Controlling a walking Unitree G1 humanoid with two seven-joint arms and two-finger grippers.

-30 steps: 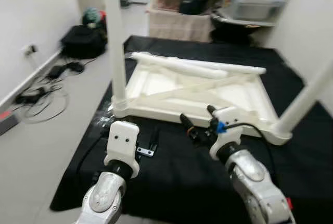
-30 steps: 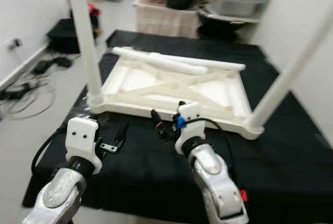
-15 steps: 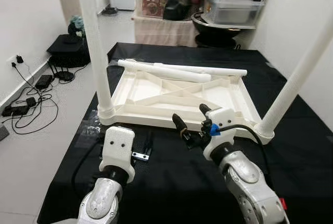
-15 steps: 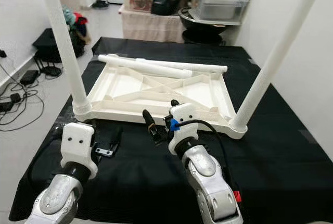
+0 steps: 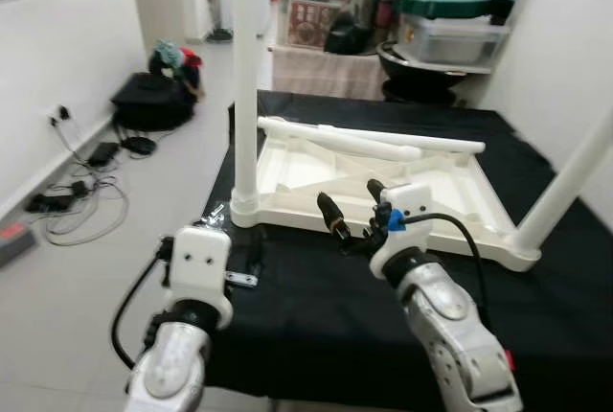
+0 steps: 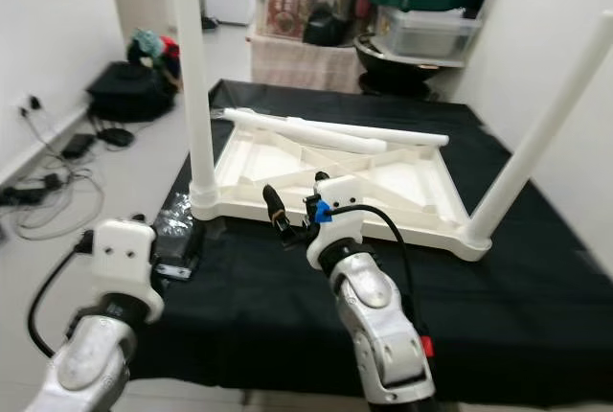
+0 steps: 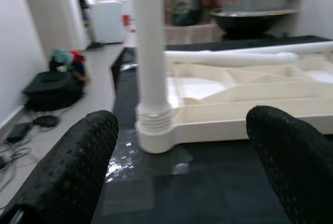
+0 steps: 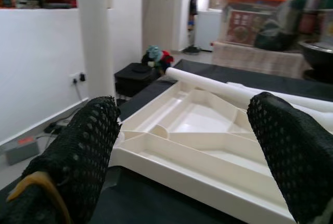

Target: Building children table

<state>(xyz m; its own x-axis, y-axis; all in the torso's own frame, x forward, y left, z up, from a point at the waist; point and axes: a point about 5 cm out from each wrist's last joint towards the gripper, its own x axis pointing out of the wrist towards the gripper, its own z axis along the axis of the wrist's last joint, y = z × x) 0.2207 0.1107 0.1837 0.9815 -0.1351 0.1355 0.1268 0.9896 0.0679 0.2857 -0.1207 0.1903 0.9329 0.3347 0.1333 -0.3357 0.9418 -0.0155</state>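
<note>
A white children's table top [image 5: 436,177] lies upside down on a black cloth [image 5: 316,307]. One white leg [image 5: 244,96] stands screwed into its near left corner, and another leg [image 5: 567,182] stands in the near right corner. Two loose legs [image 5: 369,140] lie along its far edge. My right gripper [image 5: 352,207] hovers open just before the top's near edge, with nothing between its fingers [image 8: 78,151]. My left gripper [image 7: 179,151] is open and empty, low over the cloth, facing the base of the left leg [image 7: 152,125].
Crinkled clear plastic [image 5: 213,213] lies on the cloth by the left corner. On the floor to the left are a black bag [image 5: 153,101] and cables [image 5: 81,211]. Boxes and a lidded pot [image 5: 450,24] stand behind.
The camera has shifted, so the table now sits further right in view. My right gripper has risen a little toward the top's near edge. Both grippers stay open and empty.
</note>
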